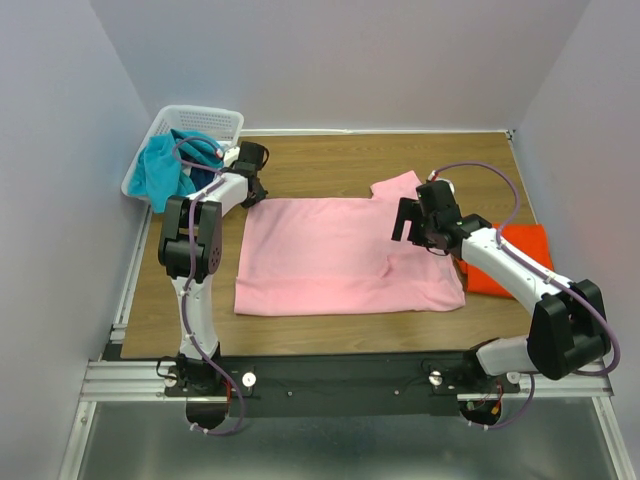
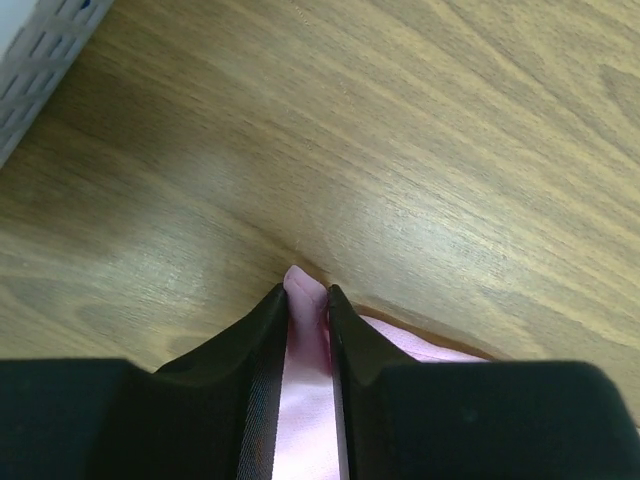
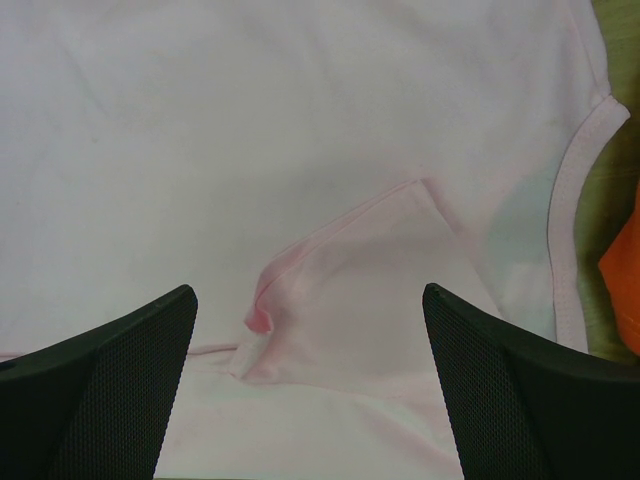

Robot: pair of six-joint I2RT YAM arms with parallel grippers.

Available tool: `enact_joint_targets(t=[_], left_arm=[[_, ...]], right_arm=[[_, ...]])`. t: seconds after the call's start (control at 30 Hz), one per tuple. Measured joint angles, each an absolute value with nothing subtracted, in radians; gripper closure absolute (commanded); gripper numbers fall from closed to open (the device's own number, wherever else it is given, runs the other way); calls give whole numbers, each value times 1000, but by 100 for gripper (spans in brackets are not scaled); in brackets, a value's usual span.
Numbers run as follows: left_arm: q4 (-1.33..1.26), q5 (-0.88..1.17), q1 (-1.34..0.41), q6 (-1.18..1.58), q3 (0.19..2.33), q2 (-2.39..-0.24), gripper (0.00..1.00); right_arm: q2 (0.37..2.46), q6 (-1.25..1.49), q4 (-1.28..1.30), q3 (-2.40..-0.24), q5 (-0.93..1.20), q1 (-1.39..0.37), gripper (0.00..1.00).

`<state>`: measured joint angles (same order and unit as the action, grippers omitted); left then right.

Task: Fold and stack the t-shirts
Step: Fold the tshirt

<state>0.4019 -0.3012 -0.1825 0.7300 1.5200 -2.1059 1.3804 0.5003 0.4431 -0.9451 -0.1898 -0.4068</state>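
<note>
1. The pink t-shirt [image 1: 340, 255] lies flat on the table [image 1: 320, 150], long axis left-right; the left gripper [image 2: 307, 297] pinches its far left corner.
2. The right gripper [image 3: 308, 295], released, hangs just above the fold [image 3: 340, 255] at its right side.

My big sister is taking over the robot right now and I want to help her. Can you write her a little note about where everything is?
Left end effector: shut on the far left corner of the pink t-shirt.
Right end effector: open above the shirt's right side, gripping nothing.
The pink t-shirt lies spread on the table, with a small fold under the right end effector.
The orange t-shirt is at the table's right edge and looks folded.
The teal garment and dark blue garment are in the white basket.
Done: perhaps the orange one.
Left: fold the pink one, stack it, then do the basket's garments.
</note>
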Motion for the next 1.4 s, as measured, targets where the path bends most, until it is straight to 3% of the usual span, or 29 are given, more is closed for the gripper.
enact_joint_targets(t=[0.1,0.17,0.2,0.67,1.1,1.4], left_arm=[[396,-303,-183,732,1512,-2104,74],[387,-302,-183,735,1499,-2096,83],[387,-303,-183,735,1497,-2095,100],[378,-276,-183,712,1457,-2064,100],[382,-248,-184,699,1440,-2048,100],[378,-245,-184,699,1433,-2046,100]], right_arm=[[1380,499,443,-945,-190,-407,0],[1382,498,443,-949,-194,-407,0],[1390,498,445,-960,-199,-407,0],[1764,426,387,-1447,-280,-297,0],[2342,276,363,-1997,-298,-220,0],[2489,250,365,-2097,-298,-207,7]])
